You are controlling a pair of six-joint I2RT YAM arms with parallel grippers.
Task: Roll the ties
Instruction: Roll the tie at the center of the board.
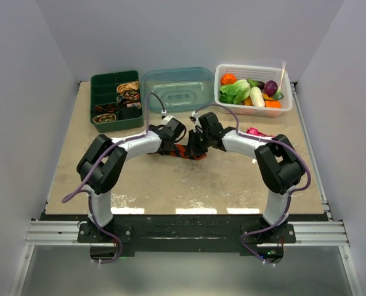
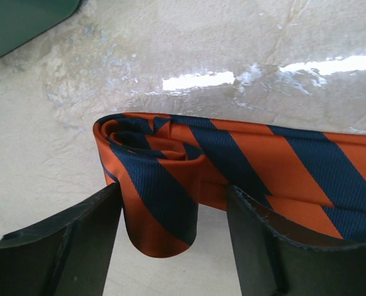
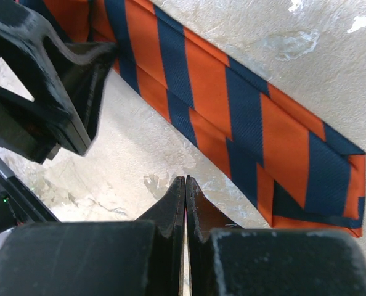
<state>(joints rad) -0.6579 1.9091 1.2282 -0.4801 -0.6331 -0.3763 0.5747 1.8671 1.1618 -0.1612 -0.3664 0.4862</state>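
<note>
**Coil started, left jaws open around it, right gripper shut beside the tail**

Look first at the left wrist view. The orange tie point(image 2: 170, 179) has its end turned over on itself into a loose coil at centre left of the frame. The rest of the band runs off flat to the right edge. Your left gripper point(image 2: 174, 203) stands open and grips nothing. One finger sits just beside the coil's left flank. The other is in front of the flat band, with a clear gap between it and the coil. That straddle makes sense, since the jaws bracket the roll and could close on it again for another turn. The coil is slack, though, and its lower lip sags toward the camera, so I judge it may spring open if left unsupported.

In the right wrist view, your right gripper point(image 3: 185, 182) is clenched tight with nothing between its fingers. Its tips hang over bare table point(image 3: 294, 37), just below the tie's lower edge and not on the cloth. I cannot tell whether they touch the surface. The tail lies flat and straight from upper left to lower right, probably to feed the roll evenly.

From above, the tie lies at mid-table between the two wrists. Finished rolled ties point(image 1: 129, 91) sit in the green tray point(image 1: 97, 98) at upper left, which is likely where this one goes. Most of the rolling remains.
</note>
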